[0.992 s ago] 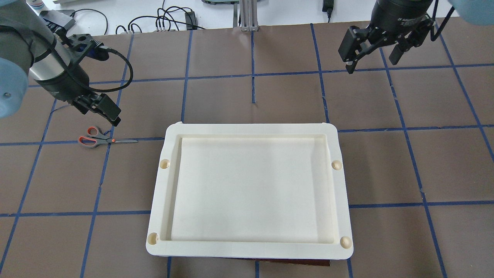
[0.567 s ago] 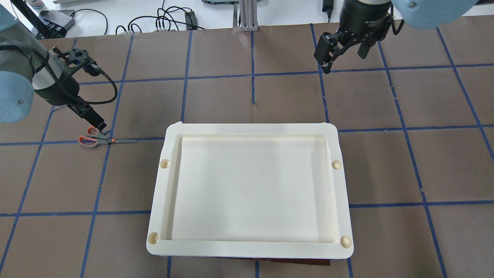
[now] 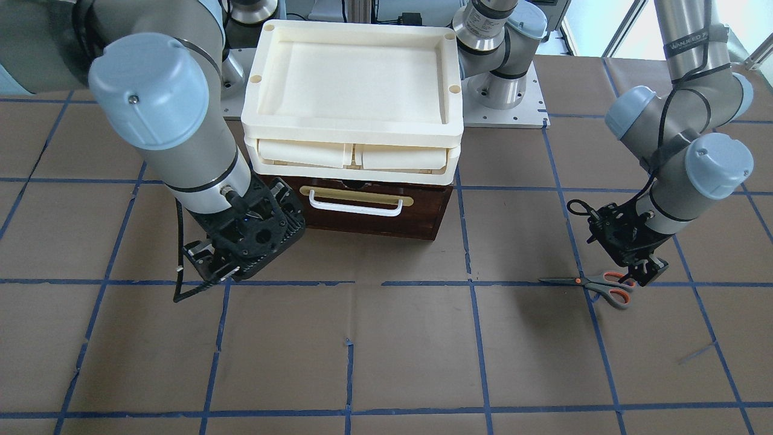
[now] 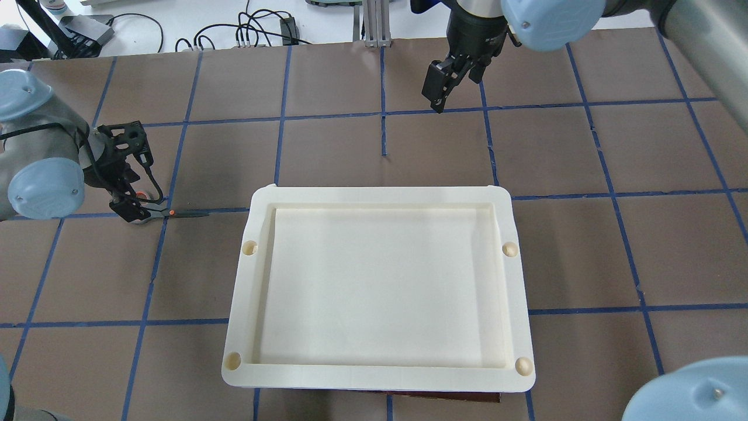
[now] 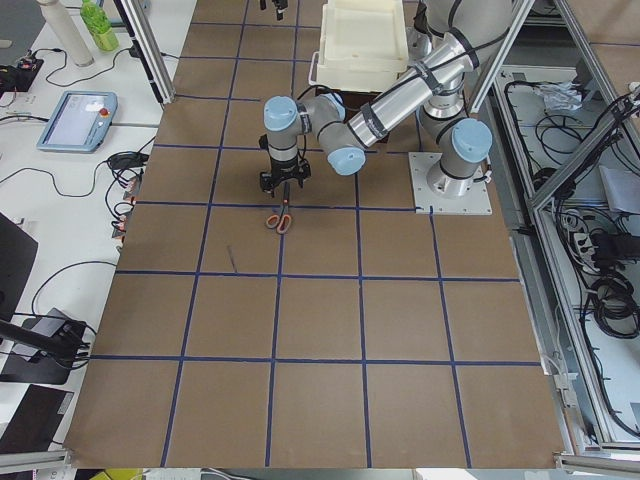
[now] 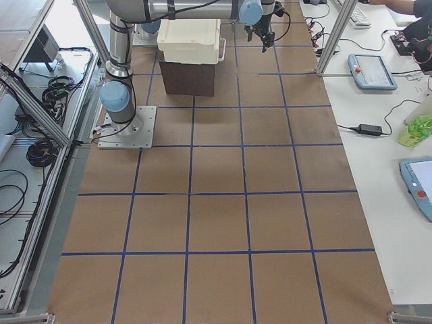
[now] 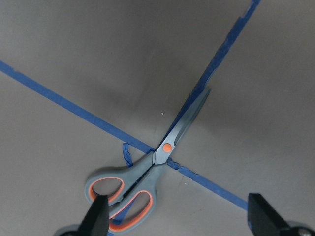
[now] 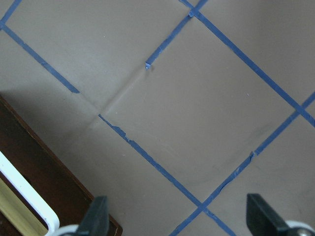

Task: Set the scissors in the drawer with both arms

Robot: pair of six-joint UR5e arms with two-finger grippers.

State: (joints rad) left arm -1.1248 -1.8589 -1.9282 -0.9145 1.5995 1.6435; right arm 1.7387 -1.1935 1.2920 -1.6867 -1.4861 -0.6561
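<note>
**A:** What is the setting?

**B:** A table [image 3: 386, 362] covered in brown paper and ruled into squares by blue tape [image 3: 477, 338]. At the robot's end stands the dark wooden drawer [image 3: 423, 220], closed, with its white bar handle [image 3: 355, 210] facing away from the robot. Two cream trays [image 3: 353, 130] are stacked on top of it.

**A:** And the scissors?

**B:** The scissors [image 3: 595, 284] lie flat on the table, well apart from the drawer on the robot's left and a little forward of the drawer's front. The blades are closed and point back toward the drawer's side. The orange-lined loops are at the far end.

**A:** Is the left hand on them?

**B:** The left hand [image 3: 643, 272] is low over the loops with its fingers [image 7: 98, 216] apart. One fingertip is above the loops and the other stands wide of them. It does not touch them. Nothing is clamped.

**A:** And the right hand?

**B:** The right hand [image 4: 454, 93] is above the table near the drawer's front corner on the robot's right. Its fingers are spread with nothing between them. In its wrist view, the drawer's handle shows at the lower left.
</note>
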